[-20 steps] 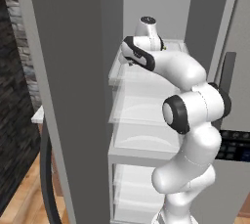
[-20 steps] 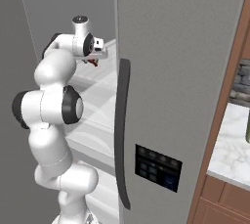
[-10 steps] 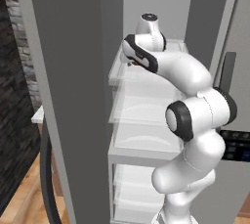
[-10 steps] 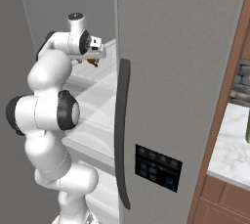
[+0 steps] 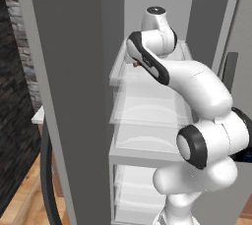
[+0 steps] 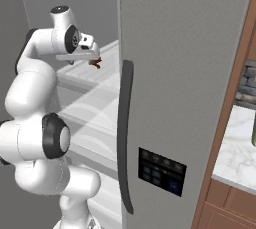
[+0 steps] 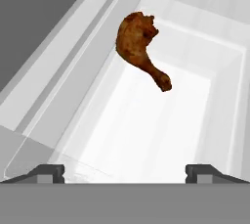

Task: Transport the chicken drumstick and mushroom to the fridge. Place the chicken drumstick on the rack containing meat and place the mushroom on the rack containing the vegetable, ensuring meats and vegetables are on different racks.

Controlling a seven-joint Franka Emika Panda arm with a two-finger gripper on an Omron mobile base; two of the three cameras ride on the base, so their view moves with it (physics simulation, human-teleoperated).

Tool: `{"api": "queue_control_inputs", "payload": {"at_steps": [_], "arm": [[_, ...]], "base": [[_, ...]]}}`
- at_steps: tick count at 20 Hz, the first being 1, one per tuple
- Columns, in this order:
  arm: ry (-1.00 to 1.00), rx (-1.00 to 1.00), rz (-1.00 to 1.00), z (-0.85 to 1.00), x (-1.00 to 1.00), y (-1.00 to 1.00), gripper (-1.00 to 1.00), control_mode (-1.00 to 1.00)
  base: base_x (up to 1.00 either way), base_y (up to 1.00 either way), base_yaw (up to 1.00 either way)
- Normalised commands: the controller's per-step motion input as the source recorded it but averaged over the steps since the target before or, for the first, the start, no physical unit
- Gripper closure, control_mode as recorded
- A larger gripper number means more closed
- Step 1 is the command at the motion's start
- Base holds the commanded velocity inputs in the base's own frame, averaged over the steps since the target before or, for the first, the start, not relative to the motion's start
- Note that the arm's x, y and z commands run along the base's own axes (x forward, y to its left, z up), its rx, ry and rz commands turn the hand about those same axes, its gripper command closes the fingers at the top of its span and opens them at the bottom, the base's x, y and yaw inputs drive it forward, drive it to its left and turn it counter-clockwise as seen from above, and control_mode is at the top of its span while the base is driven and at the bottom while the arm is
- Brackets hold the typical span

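chicken drumstick point(image 7: 139, 47) lies on a white shelf point(image 7: 146, 130) inside the fridge point(image 6: 190, 73), its fat end toward the top of the hand view and its thin bone end pointing down and to the right; nothing grips it. in the right base view a small reddish-brown bit point(image 6: 95, 63) shows just beside the hand on an upper shelf, too small to tell what it is. the gripper point(image 7: 124, 171) hangs apart from the drumstick, and its fingers point(image 7: 49, 171) stand spread wide with nothing between them. the white arm point(image 5: 197, 86) reaches up into the open fridge in the left base view, its hand at an upper shelf, with more pale shelves below. the fridge door point(image 6: 180, 123) with its long dark curved handle point(image 6: 125, 138) and a dark panel point(image 6: 161, 170) shows in the right base view, and a marble bench point(image 6: 237, 148) stands at the right.
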Motion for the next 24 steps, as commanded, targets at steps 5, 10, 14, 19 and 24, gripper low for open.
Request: {"api": "queue_control_inputs", "payload": {"at_steps": [5, 10, 14, 19, 24], "arm": [[0.0, 0.0, 0.0, 0.05, -1.0, 0.0, -1.0, -1.0], [-0.05, -0.01, 0.0, 0.04, -1.0, 0.0, -1.0, -1.0], [-0.11, 0.0, 0.0, 0.13, -1.0, -0.01, -1.0, -1.0], [-0.06, 0.0, 0.0, 0.22, -1.0, -0.13, -1.0, -1.0], [0.0, 0.0, 0.0, 0.12, -1.0, -0.13, -1.0, -1.0]], "base": [[0.0, 0.0, 0.0], [0.0, 0.0, 0.0], [0.0, 0.0, 0.0], [0.0, 0.0, 0.0], [0.0, 0.0, 0.0]]}}
